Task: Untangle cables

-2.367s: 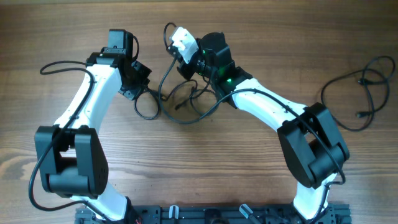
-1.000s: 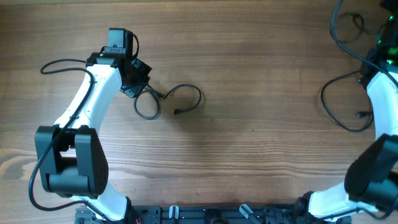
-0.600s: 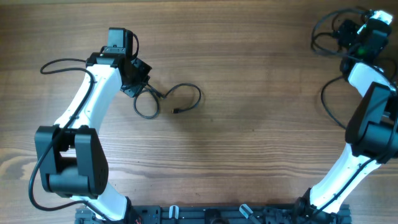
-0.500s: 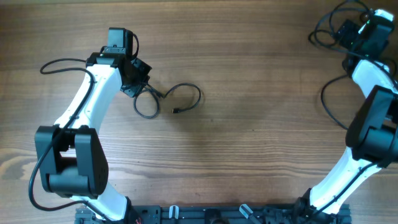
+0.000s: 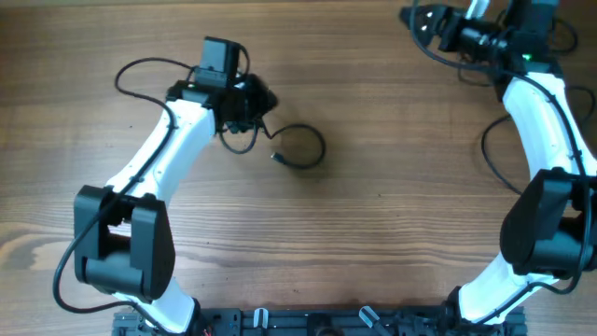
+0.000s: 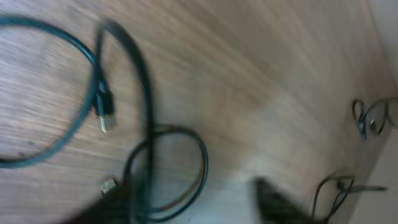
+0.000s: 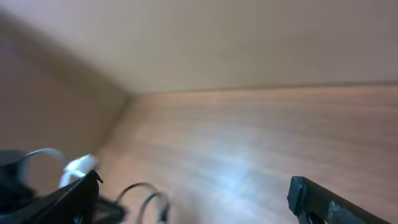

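Observation:
One of the cables (image 5: 308, 149), thin and black, lies in a loop left of centre, its plug (image 5: 277, 157) on the wood. My left gripper (image 5: 259, 101) hangs just up-left of that loop. The blurred left wrist view has the same cable (image 6: 146, 112) and its plug (image 6: 104, 116) on the table, and my left gripper (image 6: 186, 208) has its jaws apart over a small loop. More cables (image 5: 484, 147) lie at the right edge. My right gripper (image 5: 420, 17) is at the far back, pointing left. In its wrist view my right gripper (image 7: 193, 202) stands wide open with nothing between its fingers.
The wooden table (image 5: 373, 233) runs to a wall behind, seen in the right wrist view. Black wires fixed to the arms arc beside the left arm (image 5: 140, 70). More thin loops (image 5: 438, 58) lie under the right arm near the back edge.
My left gripper has moved right and its jaws have parted; the loop shifted right with it. My right gripper swung left along the back edge, staying open.

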Controlling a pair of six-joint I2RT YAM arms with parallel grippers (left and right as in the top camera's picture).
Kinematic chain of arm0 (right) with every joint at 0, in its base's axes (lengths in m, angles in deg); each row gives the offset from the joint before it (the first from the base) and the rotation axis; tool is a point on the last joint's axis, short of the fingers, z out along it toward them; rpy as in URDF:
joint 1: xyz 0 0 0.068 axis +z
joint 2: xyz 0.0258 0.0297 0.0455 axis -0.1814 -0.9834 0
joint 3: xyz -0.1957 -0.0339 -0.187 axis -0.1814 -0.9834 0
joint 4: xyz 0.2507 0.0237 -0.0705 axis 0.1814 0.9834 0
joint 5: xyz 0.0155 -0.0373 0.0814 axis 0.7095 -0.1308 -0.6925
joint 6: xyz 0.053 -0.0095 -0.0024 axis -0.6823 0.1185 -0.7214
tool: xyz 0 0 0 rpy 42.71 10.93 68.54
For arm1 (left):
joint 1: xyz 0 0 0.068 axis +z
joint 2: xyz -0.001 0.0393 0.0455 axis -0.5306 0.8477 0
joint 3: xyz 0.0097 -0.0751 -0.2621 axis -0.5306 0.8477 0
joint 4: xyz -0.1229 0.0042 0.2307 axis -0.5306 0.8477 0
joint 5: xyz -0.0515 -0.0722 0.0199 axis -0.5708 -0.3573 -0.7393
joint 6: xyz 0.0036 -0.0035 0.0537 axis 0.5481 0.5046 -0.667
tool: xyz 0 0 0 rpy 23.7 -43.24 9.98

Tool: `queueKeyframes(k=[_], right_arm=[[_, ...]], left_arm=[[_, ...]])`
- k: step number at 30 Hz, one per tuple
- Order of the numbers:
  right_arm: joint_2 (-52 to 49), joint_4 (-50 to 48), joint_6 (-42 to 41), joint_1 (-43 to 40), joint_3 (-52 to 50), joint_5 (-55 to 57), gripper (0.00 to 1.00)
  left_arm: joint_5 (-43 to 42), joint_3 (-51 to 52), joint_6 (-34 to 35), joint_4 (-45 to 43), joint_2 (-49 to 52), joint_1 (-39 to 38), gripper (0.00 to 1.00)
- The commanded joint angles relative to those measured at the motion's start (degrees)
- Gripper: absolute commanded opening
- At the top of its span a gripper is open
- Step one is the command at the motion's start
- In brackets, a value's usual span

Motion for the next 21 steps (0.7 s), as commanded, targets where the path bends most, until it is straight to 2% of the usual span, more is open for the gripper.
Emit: queueKeyframes(k=[1, 6, 10, 15, 17, 19, 21], right_arm=[[0.6, 4.7, 6.5, 0.8, 0.1, -4.3, 1.0], [0.6, 13.9, 11.1, 3.7, 0.0, -0.4, 1.0], [0.0, 18.5, 13.6, 12.2, -0.4, 6.6, 0.99], [-0.6, 18.5, 13.4, 23.6, -1.7, 10.5, 0.84], [-1.8, 17.9, 13.3, 27.7, -1.7, 12.9, 0.85], [-5.5, 15.4, 8.9, 35.2, -1.7, 17.6, 0.8], [-7.3, 12.8, 7.1, 37.6, -1.7, 17.7, 0.73]], left_arm=[[0.4, -0.3, -1.5, 0.7, 0.6, -0.5, 1.0], [0.2, -1.1, -2.2, 6.3, -4.1, 4.7, 1.0], [1.1, -1.3, -2.4, 12.7, -12.5, 14.7, 1.0], [1.3, -1.2, -2.4, 20.0, -13.9, 25.1, 1.0], [2.0, -1.2, -2.4, 21.2, -13.1, 26.7, 1.0], [2.6, -1.2, -2.6, 21.3, -10.9, 27.5, 1.0], [2.6, -1.2, -2.6, 21.3, -9.9, 27.1, 1.0]])
